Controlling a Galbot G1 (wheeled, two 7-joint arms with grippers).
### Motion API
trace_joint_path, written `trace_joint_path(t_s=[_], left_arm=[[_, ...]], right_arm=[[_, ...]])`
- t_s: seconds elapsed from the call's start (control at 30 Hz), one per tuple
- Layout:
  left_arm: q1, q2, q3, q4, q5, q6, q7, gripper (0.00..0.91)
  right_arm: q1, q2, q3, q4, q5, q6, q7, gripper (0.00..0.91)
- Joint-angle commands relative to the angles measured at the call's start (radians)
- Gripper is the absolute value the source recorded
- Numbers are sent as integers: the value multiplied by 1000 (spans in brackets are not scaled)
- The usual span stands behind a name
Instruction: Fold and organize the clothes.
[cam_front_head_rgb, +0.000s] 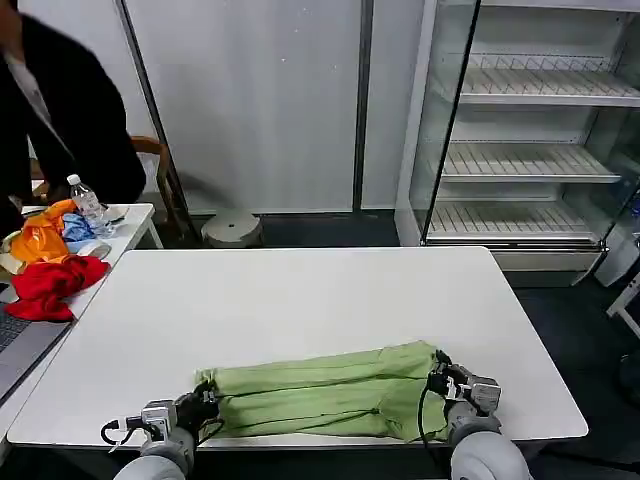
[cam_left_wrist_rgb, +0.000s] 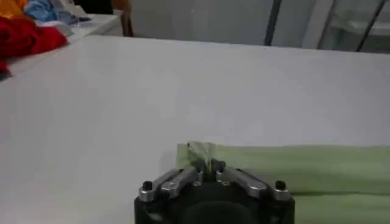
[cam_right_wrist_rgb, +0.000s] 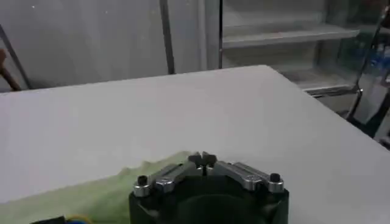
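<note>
You have the one light green shirt (cam_front_head_rgb: 320, 391) lying as a long narrow band across the lower centre of the head frame, near the front edge of the white table (cam_front_head_rgb: 300, 290), so the lengthwise folds look done and, by my reading, the end-to-end fold and final tidying remain. Your left gripper (cam_front_head_rgb: 205, 402) pinches the band's lower-left end with jaws pressed onto the cloth, and your right gripper (cam_front_head_rgb: 437, 379) pinches the lower-right end likewise. Count one shirt, two grippers, two tables, and one pile of red, orange and blue cloths (cam_front_head_rgb: 50, 265) at the left edge.
</note>
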Motion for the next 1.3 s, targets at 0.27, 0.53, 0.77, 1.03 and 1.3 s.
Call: trace_joint_path(t_s=[0.27,0.53,0.77,1.03,1.3], left_arm=[[69,12,-130,-150,203,12,-14,907],[127,-3,-111,-129,49,12,-94,907],[134,-1,-116,-130,-49,12,-89,907],[141,-12,-105,-138,-113,12,-80,907],[143,-30,-93,-139,-131,11,-72,907]], right_arm=[[24,1,5,85,-46,-34,37,907],[37,-19,28,57,-38,-39,39,907],[-33,-80,63,110,-26,-63,31,907],[-69,-93,83,128,-23,-60,38,907],[-56,-87,80,120,-22,-57,39,907]])
